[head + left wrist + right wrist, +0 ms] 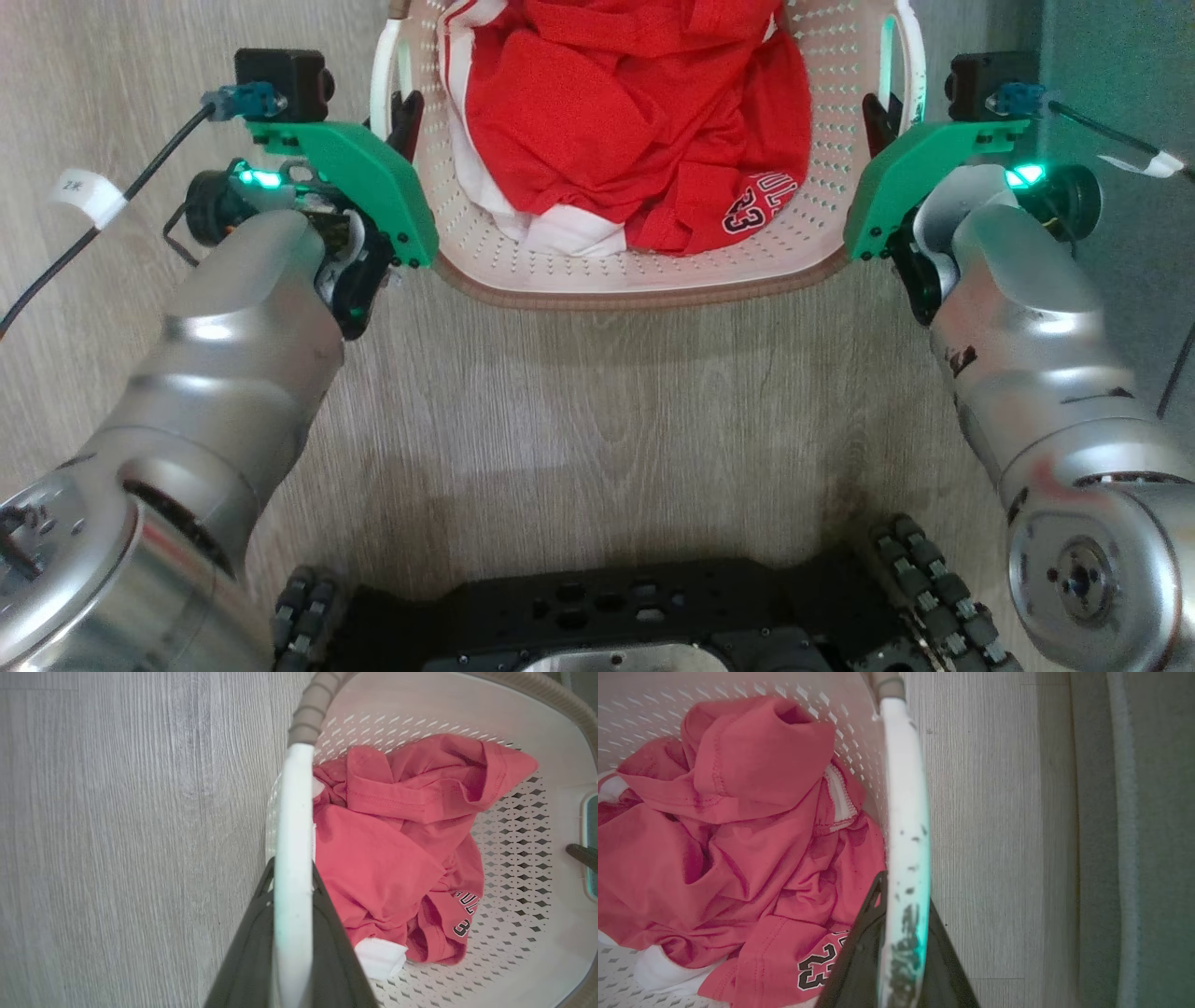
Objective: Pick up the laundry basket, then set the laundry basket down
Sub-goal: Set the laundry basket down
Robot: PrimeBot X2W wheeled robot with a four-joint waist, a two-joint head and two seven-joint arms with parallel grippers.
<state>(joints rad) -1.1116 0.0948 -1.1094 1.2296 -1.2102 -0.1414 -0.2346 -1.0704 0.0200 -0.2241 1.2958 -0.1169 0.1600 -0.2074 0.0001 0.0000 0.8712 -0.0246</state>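
The laundry basket (644, 280) is cream perforated plastic with a brown rim and sits between my arms at the top of the head view. Red-and-white clothing (635, 121) fills it. My left gripper (403, 117) is shut on the basket's white left handle (292, 812), with dark fingers (247, 952) on either side of it. On the other side, my right gripper (882, 117) is shut on the white right handle (903, 802), which runs between its fingers (859, 952). I cannot tell whether the basket rests on the floor.
Pale wood floor (597, 401) lies all around. My dark wheeled base (597, 616) is close below the basket. A grey-green rug (1111, 56) edges the floor at the right. A labelled cable (89, 196) trails off the left wrist.
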